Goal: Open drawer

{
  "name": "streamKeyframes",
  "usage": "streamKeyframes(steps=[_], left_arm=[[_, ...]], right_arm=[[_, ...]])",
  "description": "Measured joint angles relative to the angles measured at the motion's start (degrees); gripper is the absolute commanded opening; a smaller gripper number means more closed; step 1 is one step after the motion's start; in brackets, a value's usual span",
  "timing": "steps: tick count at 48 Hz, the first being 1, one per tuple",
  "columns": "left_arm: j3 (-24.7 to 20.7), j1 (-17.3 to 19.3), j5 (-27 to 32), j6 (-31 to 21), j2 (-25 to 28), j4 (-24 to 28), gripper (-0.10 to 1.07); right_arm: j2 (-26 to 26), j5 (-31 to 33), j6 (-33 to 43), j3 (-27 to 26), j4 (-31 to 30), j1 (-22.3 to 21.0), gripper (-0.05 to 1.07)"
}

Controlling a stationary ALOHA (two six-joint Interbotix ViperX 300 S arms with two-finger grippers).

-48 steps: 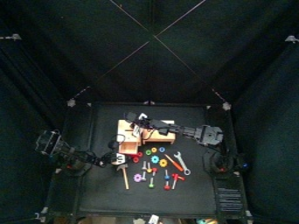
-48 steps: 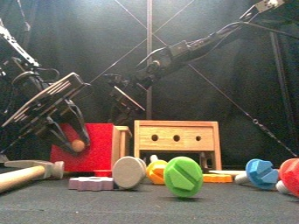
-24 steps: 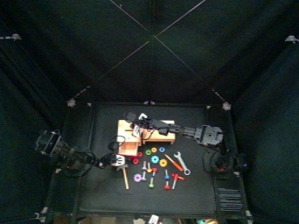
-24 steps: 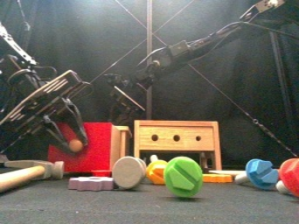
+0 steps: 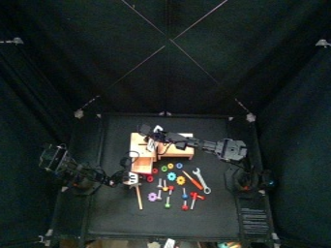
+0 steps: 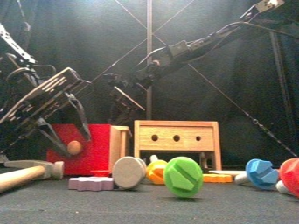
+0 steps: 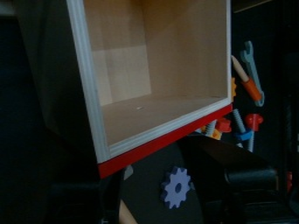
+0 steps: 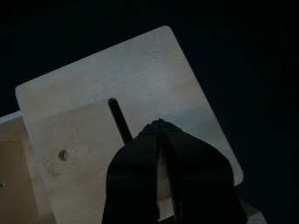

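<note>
The drawer [image 7: 152,74] stands pulled out of its pale-wood box [image 5: 145,145]. Its bare wooden inside fills the left wrist view, edged by a red front [image 6: 103,140]. A small round knob [image 6: 73,147] sits on that red front. My left gripper [image 6: 63,138] hangs at the knob with its jaws spread wide, one on each side, and nothing is gripped. My right gripper [image 8: 163,133] reaches across from the right. It is shut, with its tips down on the box's pale top [image 8: 111,96].
An orange-tan box with three dark holes [image 6: 177,140] stands beside the red front. Toy parts lie near the front edge: a green screw [image 6: 181,175], a white disc [image 6: 128,169], a purple gear [image 6: 91,183], a hammer [image 6: 24,178] and blue [image 6: 260,171] and red [image 6: 291,175] pieces.
The left gripper's jaws have spread apart from the knob that they stood close around. The right arm has stayed on the box top.
</note>
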Motion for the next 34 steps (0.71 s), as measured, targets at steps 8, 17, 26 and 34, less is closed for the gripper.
streamKeyframes(steps=[8,17,26,34], left_arm=[[0.0,-0.18,-1.23,0.18,-1.76,2.11,0.85],[0.79,-0.26,-2.64,0.18,-4.75,5.98,0.85],[2.9,-0.26,-2.72,0.18,-7.03,6.68,0.85],[5.36,-0.35,-2.72,0.18,-10.55,8.53,0.85]], right_arm=[[0.0,0.0,-0.09,0.0,0.0,0.09,0.02],[-0.18,-0.35,-0.09,0.09,0.0,0.26,0.02],[-0.53,-0.35,-0.09,0.09,0.0,0.97,0.02],[-1.23,-0.35,-0.09,0.09,0.18,2.29,0.02]])
